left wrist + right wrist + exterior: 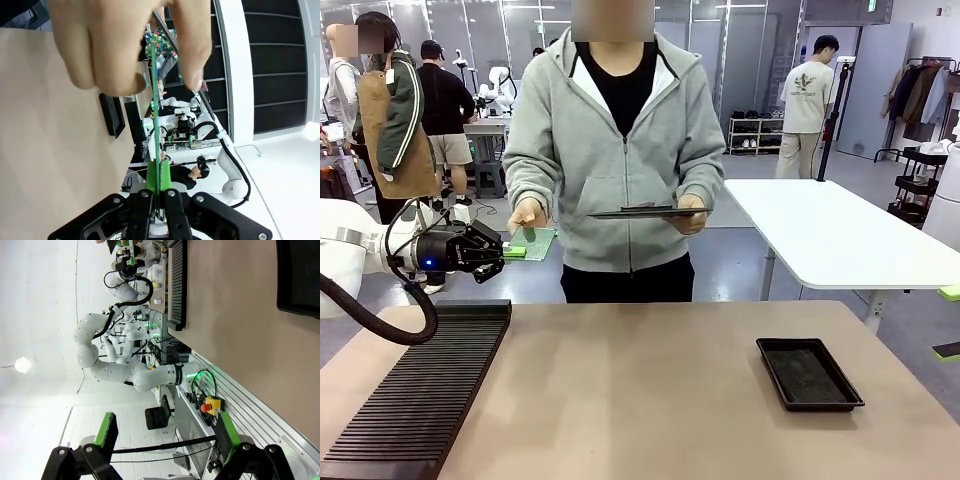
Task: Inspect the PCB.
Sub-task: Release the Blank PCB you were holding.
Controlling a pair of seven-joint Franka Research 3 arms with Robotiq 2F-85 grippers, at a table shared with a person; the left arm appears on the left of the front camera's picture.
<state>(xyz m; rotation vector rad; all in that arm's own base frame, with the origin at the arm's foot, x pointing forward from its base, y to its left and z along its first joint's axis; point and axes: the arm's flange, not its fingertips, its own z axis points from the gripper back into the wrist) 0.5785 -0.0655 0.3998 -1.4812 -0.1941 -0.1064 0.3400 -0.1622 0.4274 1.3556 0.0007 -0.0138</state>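
The PCB (pixel 538 241), a thin green board, hangs level in the air beyond the table's far left edge. My left gripper (pixel 510 250) is shut on its near edge, and the person's hand (pixel 528 214) pinches the far edge. In the left wrist view the PCB (pixel 155 120) runs edge-on up from my left gripper (pixel 158 200) into the person's fingers (pixel 120 50). My right gripper (pixel 166 435) stands open with nothing between its green pads (pixel 107 432).
The person's other hand holds a dark flat panel (pixel 645 212) at chest height. A shallow black tray (pixel 808 373) lies on the table's right side. A black slotted rack (pixel 420 390) fills the left side. A white table (pixel 840 235) stands behind.
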